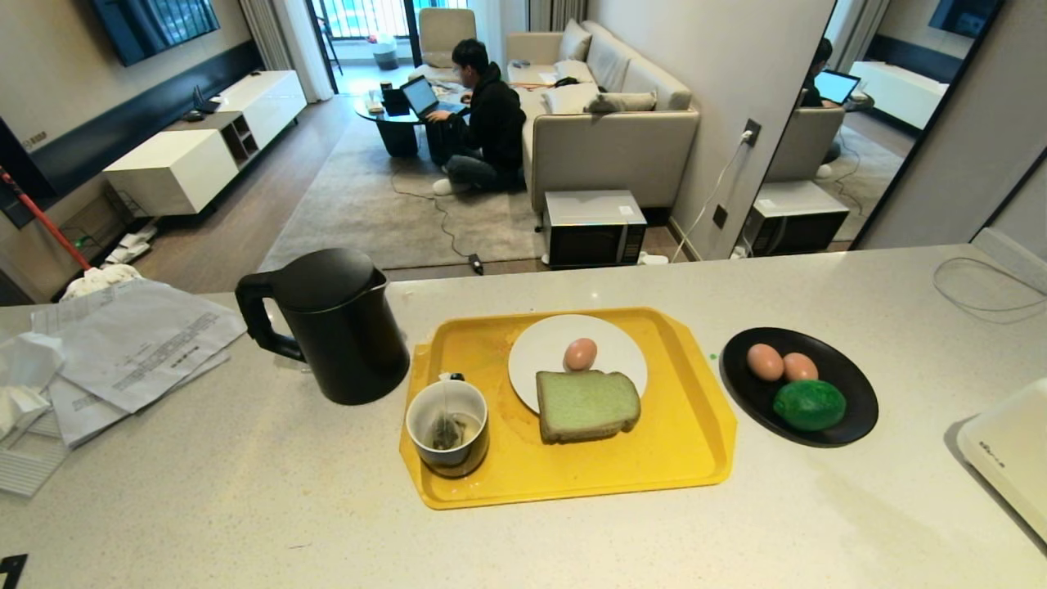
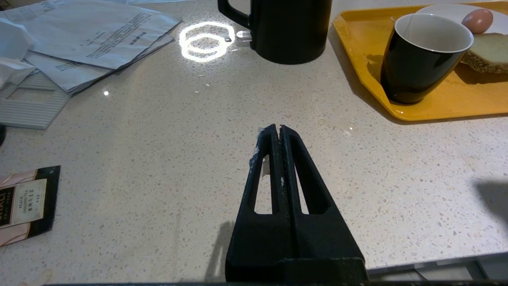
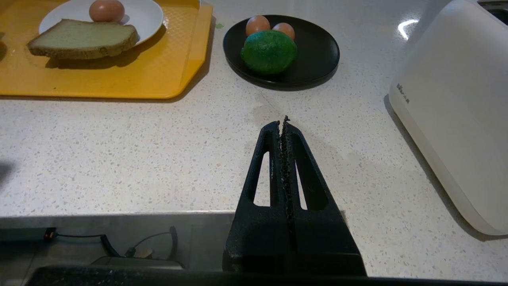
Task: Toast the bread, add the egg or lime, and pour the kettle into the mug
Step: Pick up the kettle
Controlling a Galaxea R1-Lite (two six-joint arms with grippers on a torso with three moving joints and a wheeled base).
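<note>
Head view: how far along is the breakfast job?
Looks done: pale green bread slice and a pinkish-brown egg sit on the round white plate. In hand: nothing; left claw and right claw are shut, empty. Left: the dark mug shows a teabag in water, with the matte black kettle beside the tray.

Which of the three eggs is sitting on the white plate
The egg just behind the bread, alone on the white plate; the other two eggs share the black plate with the lime.

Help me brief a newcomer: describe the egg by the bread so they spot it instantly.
Find the yellow tray mid-counter, then the white plate on it. The egg sits on that plate just behind the bread, alone; the other two eggs share a black plate with the lime.
</note>
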